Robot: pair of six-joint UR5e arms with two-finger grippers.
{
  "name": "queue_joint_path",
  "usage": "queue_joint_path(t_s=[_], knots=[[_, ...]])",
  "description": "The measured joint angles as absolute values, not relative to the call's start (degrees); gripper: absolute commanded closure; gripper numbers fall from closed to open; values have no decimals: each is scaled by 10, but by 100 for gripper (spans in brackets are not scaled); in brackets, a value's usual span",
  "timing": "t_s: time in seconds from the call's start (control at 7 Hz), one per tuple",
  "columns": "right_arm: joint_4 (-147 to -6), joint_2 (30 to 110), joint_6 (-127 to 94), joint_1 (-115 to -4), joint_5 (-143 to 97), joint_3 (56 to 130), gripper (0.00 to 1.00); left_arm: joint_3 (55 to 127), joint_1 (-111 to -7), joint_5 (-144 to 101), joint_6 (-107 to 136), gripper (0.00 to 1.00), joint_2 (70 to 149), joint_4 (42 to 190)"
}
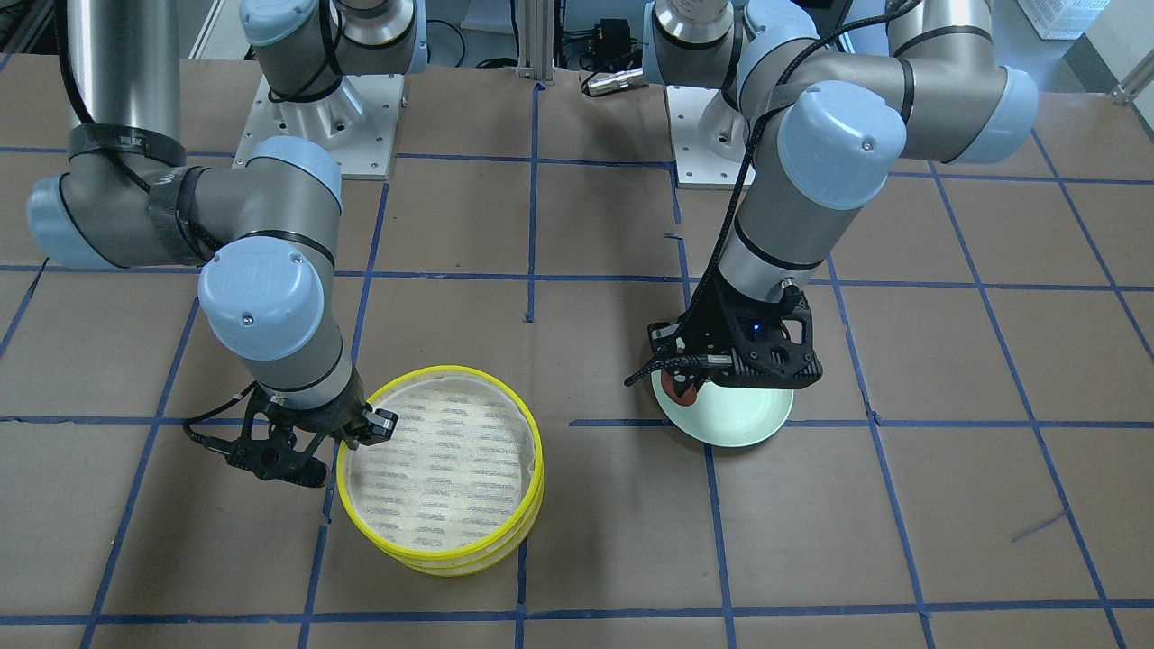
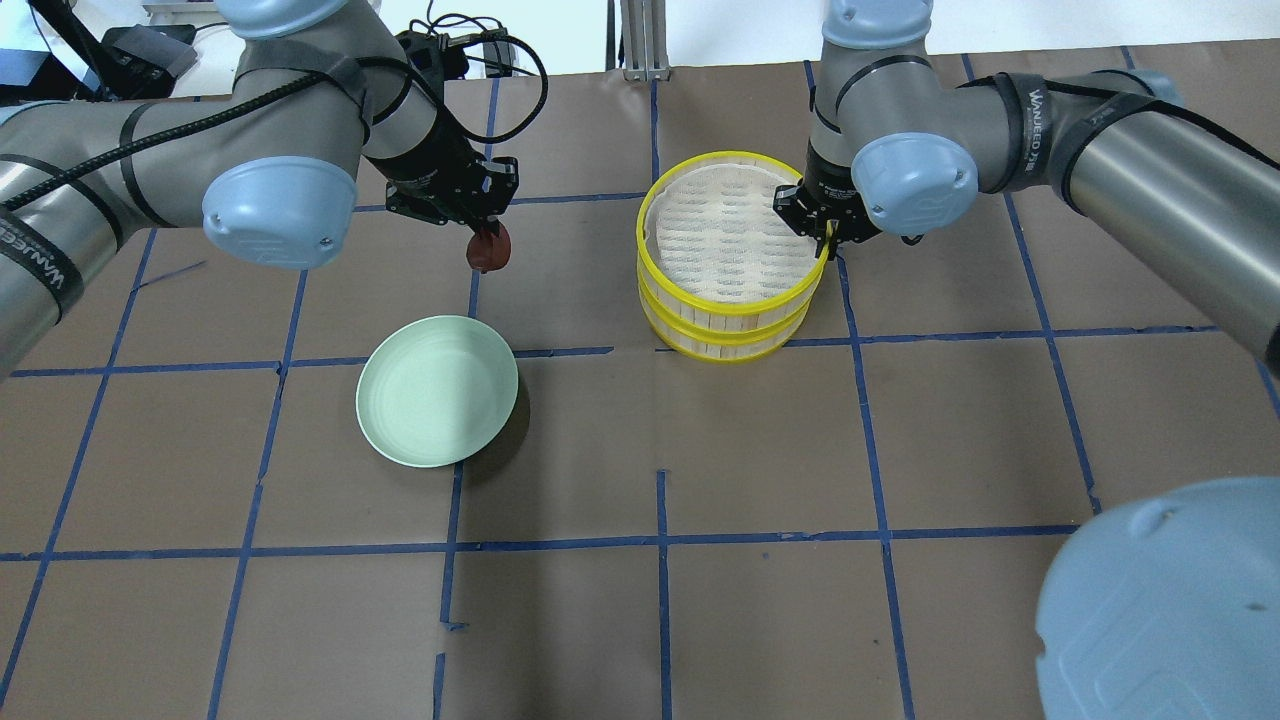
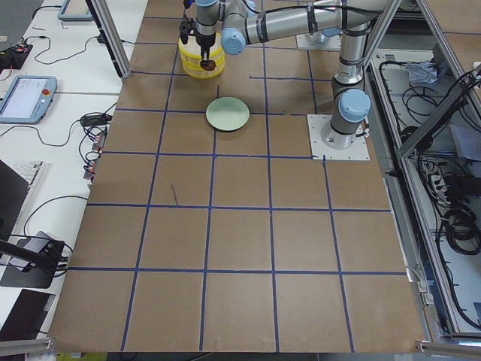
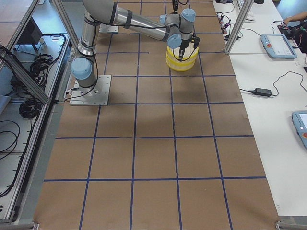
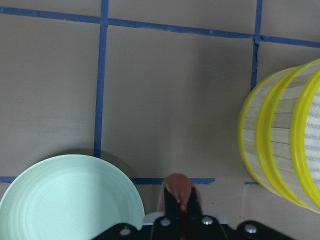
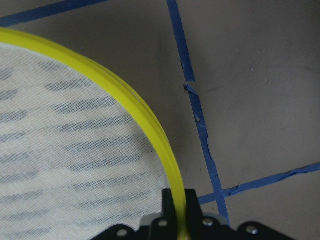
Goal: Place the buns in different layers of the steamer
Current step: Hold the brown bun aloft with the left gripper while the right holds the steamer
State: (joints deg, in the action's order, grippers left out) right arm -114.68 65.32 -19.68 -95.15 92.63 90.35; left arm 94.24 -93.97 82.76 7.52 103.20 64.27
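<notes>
My left gripper [image 2: 488, 240] is shut on the reddish-brown bun [image 2: 489, 254] and holds it in the air between the plate and the steamer. The left wrist view shows the bun [image 5: 178, 184] pinched between the fingers. The steamer [image 2: 735, 302] is a stack of yellow-rimmed trays, and the top tray's striped floor is bare. My right gripper [image 2: 826, 236] is shut on the top tray's yellow rim [image 6: 125, 95] at the stack's right side. The white bun is not in view.
The pale green plate [image 2: 437, 390] lies empty on the brown table, left of the steamer and below the left gripper. Blue tape lines cross the table. Both arm bases stand on the far edge in the front view.
</notes>
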Motion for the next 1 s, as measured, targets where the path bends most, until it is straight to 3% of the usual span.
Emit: queue_joint_path(t_s=[1.0], knots=[[-1147,651,-190,-951,916,900,89,950,-954,827,75,96,1016,663]])
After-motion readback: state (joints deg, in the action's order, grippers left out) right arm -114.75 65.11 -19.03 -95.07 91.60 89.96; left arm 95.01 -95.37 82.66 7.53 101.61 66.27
